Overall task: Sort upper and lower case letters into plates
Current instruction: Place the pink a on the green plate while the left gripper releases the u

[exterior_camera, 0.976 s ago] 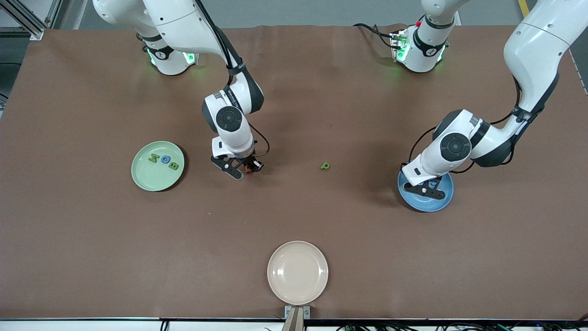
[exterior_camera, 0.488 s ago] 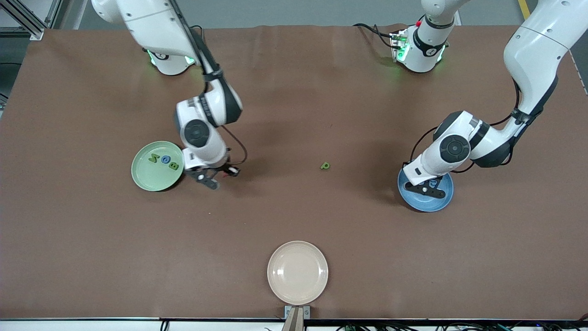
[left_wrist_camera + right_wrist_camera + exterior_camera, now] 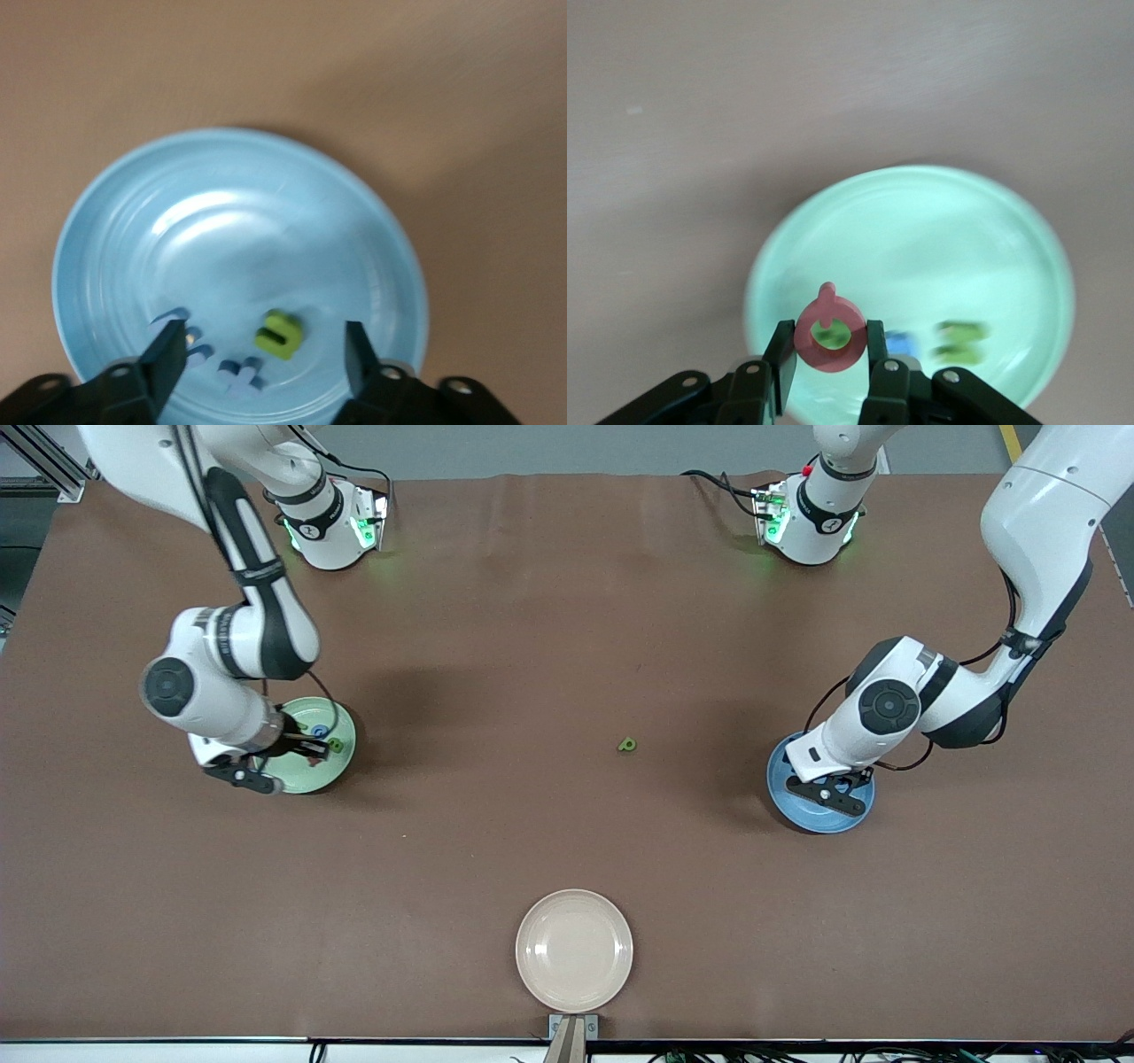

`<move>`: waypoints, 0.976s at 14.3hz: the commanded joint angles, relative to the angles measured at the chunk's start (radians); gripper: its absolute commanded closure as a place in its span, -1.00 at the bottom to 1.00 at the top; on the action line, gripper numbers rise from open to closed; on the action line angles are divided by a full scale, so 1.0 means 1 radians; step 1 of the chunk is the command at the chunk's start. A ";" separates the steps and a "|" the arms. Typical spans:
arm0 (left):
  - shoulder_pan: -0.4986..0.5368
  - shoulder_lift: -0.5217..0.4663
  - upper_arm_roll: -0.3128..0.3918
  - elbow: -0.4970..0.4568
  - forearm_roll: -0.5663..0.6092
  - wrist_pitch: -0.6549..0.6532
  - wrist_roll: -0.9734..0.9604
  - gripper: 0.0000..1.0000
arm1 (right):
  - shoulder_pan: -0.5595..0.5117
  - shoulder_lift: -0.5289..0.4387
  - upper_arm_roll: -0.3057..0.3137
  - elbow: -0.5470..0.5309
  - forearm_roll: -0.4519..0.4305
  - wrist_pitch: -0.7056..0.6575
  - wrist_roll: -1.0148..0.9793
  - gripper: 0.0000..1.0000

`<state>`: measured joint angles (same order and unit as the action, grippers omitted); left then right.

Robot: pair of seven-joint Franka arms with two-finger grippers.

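Note:
My right gripper [image 3: 266,762] is shut on the pinkish red letter [image 3: 828,335] and holds it over the pale green plate [image 3: 312,778]. In the right wrist view that plate [image 3: 921,239] holds a blue letter [image 3: 899,341] and a green letter [image 3: 961,335]; another green one shows through the red letter's hole. My left gripper [image 3: 828,790] hovers open and empty over the blue plate [image 3: 797,810]. In the left wrist view that plate [image 3: 239,239] holds a green letter [image 3: 280,334] and two blue letters [image 3: 173,323], between my open left gripper's [image 3: 264,347] fingers. One green letter [image 3: 627,745] lies on the table between the plates.
A cream-beige plate [image 3: 574,950] sits empty at the table's edge nearest the front camera. Both arm bases stand along the edge farthest from that camera. Brown tabletop surrounds the plates.
My right arm has swung with the pinkish red letter from the table's middle to over the pale green plate. My left gripper has barely moved over the blue plate.

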<state>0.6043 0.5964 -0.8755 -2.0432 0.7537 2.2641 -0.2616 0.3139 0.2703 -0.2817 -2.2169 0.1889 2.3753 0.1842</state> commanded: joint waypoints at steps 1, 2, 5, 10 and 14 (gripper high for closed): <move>-0.014 -0.026 -0.068 0.001 0.004 -0.008 -0.031 -1.00 | -0.045 -0.020 0.022 -0.102 0.001 0.128 -0.084 0.99; -0.041 -0.020 -0.083 0.008 0.003 -0.008 -0.031 -1.00 | -0.053 -0.016 0.022 -0.115 0.001 0.162 -0.095 0.99; -0.159 -0.001 -0.083 0.032 -0.019 -0.008 -0.034 -1.00 | -0.062 0.033 0.026 -0.124 0.003 0.211 -0.097 0.98; -0.299 0.054 -0.083 0.057 -0.085 -0.002 -0.018 -0.99 | -0.061 0.066 0.027 -0.122 0.004 0.222 -0.097 0.89; -0.398 0.137 -0.067 0.119 -0.063 0.008 -0.011 -0.97 | -0.061 0.063 0.026 -0.115 0.004 0.208 -0.097 -1.00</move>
<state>0.2516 0.6763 -0.9580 -1.9834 0.6809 2.2709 -0.2955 0.2685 0.3458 -0.2684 -2.3281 0.1888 2.5846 0.1017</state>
